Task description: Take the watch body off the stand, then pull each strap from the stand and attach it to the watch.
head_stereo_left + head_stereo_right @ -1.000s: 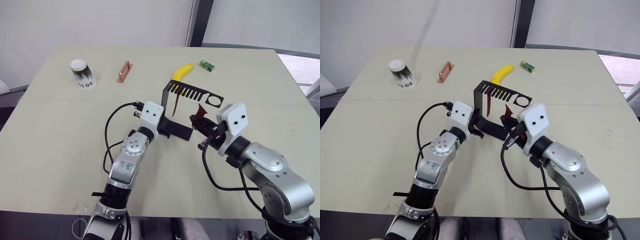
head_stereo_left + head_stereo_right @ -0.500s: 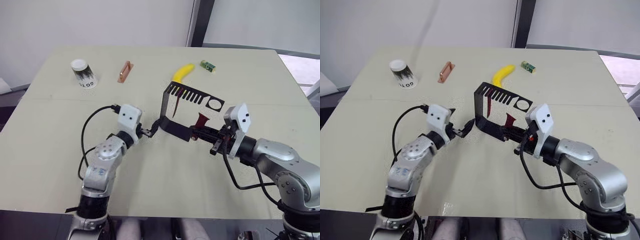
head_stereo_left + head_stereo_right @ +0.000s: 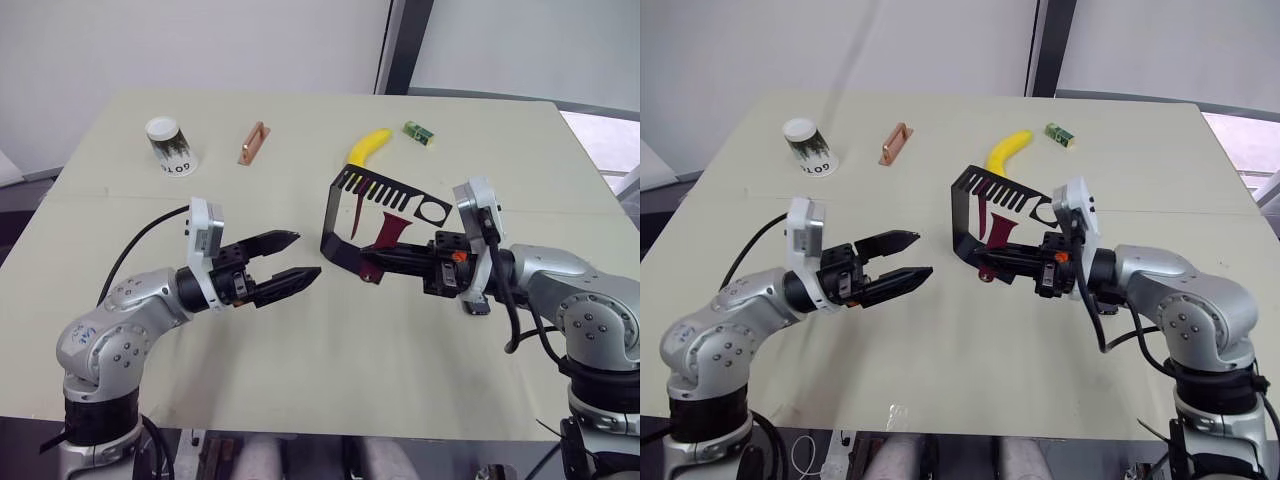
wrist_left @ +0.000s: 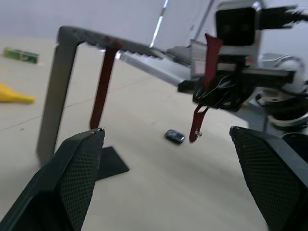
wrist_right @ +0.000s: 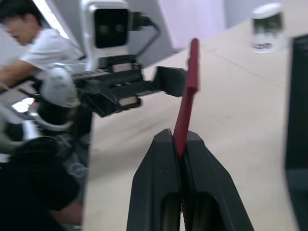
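The black stand [image 3: 331, 214] sits mid-table with its comb arm and ring pointing right. One maroon strap [image 3: 357, 215] hangs from the comb. My right gripper [image 3: 366, 270] lies level just right of the stand's foot, shut on the other strap [image 5: 186, 98], which sticks up above its fingers. My left gripper [image 3: 306, 255] is open and empty, to the left of the stand and clear of it. In the left wrist view a small dark case, apparently the watch body [image 4: 174, 136], lies on the table beyond the held strap [image 4: 209, 60].
Along the far side of the table are a paper cup [image 3: 170, 146], a copper bar [image 3: 252, 142], a banana [image 3: 366, 146] and a small green block [image 3: 420, 132]. A person in a white shirt [image 5: 29, 43] shows past the table in the right wrist view.
My left gripper has opened and drawn back to the left, away from the stand's foot. My right gripper has swung level and moved slightly left, still holding the strap.
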`<state>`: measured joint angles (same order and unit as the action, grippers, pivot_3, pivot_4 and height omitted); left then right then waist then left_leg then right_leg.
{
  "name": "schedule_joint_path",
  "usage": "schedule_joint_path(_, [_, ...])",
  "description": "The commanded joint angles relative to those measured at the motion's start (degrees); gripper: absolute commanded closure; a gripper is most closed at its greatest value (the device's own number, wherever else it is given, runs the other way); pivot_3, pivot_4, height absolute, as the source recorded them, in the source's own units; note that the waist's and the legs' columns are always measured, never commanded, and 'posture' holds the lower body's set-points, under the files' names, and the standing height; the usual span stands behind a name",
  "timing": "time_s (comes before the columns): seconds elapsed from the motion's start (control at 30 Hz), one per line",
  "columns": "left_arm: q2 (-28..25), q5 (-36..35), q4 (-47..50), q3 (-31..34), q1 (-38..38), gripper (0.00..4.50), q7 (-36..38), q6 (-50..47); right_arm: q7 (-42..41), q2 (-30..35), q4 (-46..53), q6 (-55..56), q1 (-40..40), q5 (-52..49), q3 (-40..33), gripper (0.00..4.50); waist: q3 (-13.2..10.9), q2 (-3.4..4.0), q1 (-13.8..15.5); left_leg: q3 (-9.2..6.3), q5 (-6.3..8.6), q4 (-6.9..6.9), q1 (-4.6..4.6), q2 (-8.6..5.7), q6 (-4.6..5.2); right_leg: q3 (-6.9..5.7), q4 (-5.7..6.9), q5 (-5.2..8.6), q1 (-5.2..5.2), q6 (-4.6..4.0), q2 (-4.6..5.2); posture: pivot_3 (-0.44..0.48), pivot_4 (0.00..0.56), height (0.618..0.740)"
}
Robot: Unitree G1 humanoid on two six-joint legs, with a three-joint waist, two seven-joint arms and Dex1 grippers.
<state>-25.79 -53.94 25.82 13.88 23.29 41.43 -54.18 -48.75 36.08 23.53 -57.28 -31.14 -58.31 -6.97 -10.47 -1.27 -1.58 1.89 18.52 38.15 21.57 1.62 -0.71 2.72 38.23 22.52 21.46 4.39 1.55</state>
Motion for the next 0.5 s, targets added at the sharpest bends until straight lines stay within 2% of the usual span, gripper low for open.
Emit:
schedule_joint_path(0.03, [1.4,-7.0,-1.7,1.9,2.7,0.02,-3.0,-1.6,-1.6,-0.5,-1.0,-0.3,-2.0,-2.4,0.9,4.50,0.0,0.00,-0.1,0.00,0.00,0.00,0.00,0.00,0.00,0.00,0.00,0.00,0.00,0.00,0.00,0.000,0.150,0.740])
schedule_joint_path(0.07, [1.4,-7.3,-2.3,1.3,3.4,0.02,-3.1,-1.6,-2.0,-0.8,-1.2,-0.3,-2.5,-2.3,1.6,4.50,0.0,0.00,-0.2,0.00,0.00,0.00,0.00,0.00,0.00,0.00,0.00,0.00,0.00,0.00,-0.01,0.000,0.150,0.740])
schedule_joint_path(0.2, [0.9,-7.8,-2.8,-1.5,5.0,1.78,-2.6,-1.7,-3.2,-1.4,-1.6,0.7,-3.3,-1.1,4.0,4.50,0.0,0.00,-0.5,0.00,-0.01,-0.03,-0.01,0.04,-0.01,0.00,0.05,0.00,0.07,0.00,-0.06,0.000,0.150,0.740])
schedule_joint_path(0.5, [2.4,-9.1,-4.1,-5.2,8.0,1.78,-3.8,-1.7,-4.2,-2.9,-3.2,0.7,-4.8,-0.9,6.4,4.50,0.0,0.00,-0.2,-0.01,-0.01,0.00,0.01,0.02,-0.02,0.00,0.03,0.00,0.06,0.00,-0.03,0.000,0.150,0.740])
